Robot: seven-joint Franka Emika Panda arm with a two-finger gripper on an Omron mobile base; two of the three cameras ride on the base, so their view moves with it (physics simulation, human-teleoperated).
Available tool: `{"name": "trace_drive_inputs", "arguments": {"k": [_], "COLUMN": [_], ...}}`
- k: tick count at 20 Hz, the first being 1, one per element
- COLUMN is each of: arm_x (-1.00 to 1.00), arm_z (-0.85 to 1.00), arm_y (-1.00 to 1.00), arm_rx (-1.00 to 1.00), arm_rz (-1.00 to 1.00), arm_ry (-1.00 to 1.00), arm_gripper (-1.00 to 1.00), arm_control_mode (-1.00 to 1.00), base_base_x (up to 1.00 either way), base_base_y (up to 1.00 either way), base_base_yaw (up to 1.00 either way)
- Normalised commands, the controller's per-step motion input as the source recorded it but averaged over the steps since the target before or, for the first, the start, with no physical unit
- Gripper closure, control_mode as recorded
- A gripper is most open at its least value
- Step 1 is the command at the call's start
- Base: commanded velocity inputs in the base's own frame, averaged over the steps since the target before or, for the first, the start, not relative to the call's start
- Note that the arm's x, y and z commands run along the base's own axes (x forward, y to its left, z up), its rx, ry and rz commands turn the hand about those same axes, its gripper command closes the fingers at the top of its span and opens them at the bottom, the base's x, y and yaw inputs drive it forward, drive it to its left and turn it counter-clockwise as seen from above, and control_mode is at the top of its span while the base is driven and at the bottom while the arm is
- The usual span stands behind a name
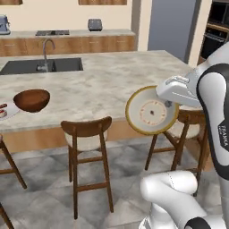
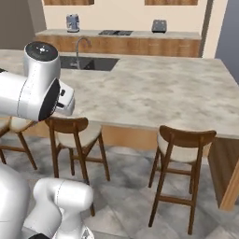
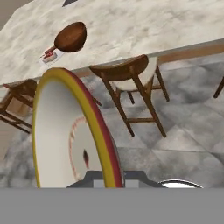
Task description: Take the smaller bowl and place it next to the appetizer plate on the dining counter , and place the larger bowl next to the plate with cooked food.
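Note:
My gripper [image 1: 170, 104] is shut on the rim of the smaller bowl [image 1: 151, 111], a shallow tan bowl with a yellow-and-red edge. It hangs tipped on its side in the air, in front of the dining counter [image 1: 112, 76] and above the stools. Close in the hand view, the smaller bowl [image 3: 65, 131] stands edge-on. The larger bowl [image 1: 31, 99], dark brown wood, rests upright on the counter at the far left. It touches the plate with cooked food [image 1: 3, 112], cut off by the frame edge. Both also appear in the hand view: larger bowl [image 3: 70, 37], plate [image 3: 49, 57]. The appetizer plate is out of view.
Wooden stools stand along the counter's near side [image 1: 87, 134] [image 1: 188, 121] [image 2: 184, 140] [image 2: 70, 128]. A dark sink with a tap [image 1: 42, 66] is set into the counter's far left. My own arm [image 2: 37, 88] blocks the left of the right base view.

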Motion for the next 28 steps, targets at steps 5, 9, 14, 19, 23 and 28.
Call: {"name": "trace_drive_inputs", "arguments": {"k": [5,9,14,19,23,28], "arm_x": [0.00,0.00,0.00,0.00,0.00,0.00], "arm_z": [0.00,0.00,0.00,0.00,0.00,0.00], "arm_y": [0.00,0.00,0.00,0.00,0.00,0.00], "arm_rx": [0.00,0.00,0.00,0.00,0.00,0.00], "arm_rz": [0.00,0.00,0.00,0.00,0.00,0.00], "arm_ry": [0.00,0.00,0.00,0.00,0.00,0.00], "arm_gripper": [1.00,1.00,1.00,1.00,1.00,1.00], "arm_control_mode": [1.00,1.00,1.00,1.00,1.00,1.00], "base_base_x": [-0.06,0.03,0.11,0.00,0.00,0.05], "base_base_y": [1.00,1.00,1.00,1.00,1.00,1.00], "base_base_yaw": [0.12,0.05,0.01,0.00,0.00,0.00]}}
